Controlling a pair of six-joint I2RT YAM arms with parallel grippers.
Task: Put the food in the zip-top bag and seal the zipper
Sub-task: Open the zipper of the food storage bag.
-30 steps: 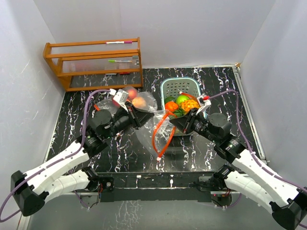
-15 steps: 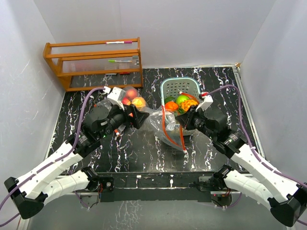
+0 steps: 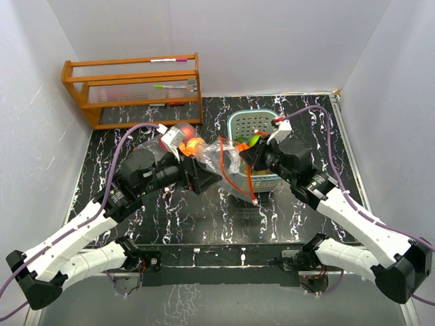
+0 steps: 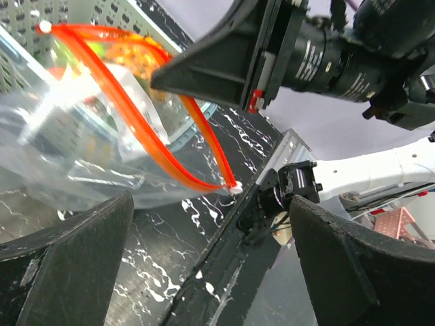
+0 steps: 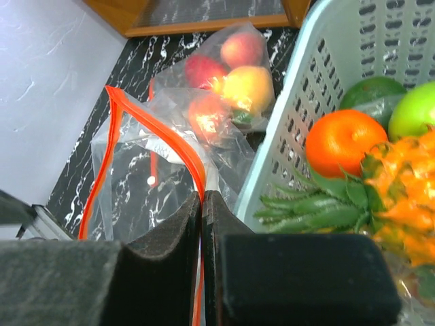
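Observation:
The clear zip-top bag [image 3: 212,155] with an orange zipper [image 5: 163,132] lies between my arms, left of the teal basket [image 3: 239,123]. It is empty; in another clear bag behind it are red [image 5: 204,70], pink [image 5: 241,49] and yellow [image 5: 248,88] fruits. My right gripper [image 5: 202,202] is shut on the bag's zipper edge and holds it up beside the basket wall. My left gripper [image 4: 212,204] stands wide open just short of the bag, with nothing between its fingers. In the basket sit an orange [image 5: 340,139], a green fruit [image 5: 418,112] and the pineapple [image 5: 401,197].
A wooden rack [image 3: 132,88] holding markers stands at the back left against the wall. White walls close in the black marbled table [image 3: 183,217] on three sides. The basket stands at the back, right of centre.
My left gripper has opened and let go of the bag's edge. My right gripper has carried the zipper edge toward the back, so the bag's mouth has narrowed.

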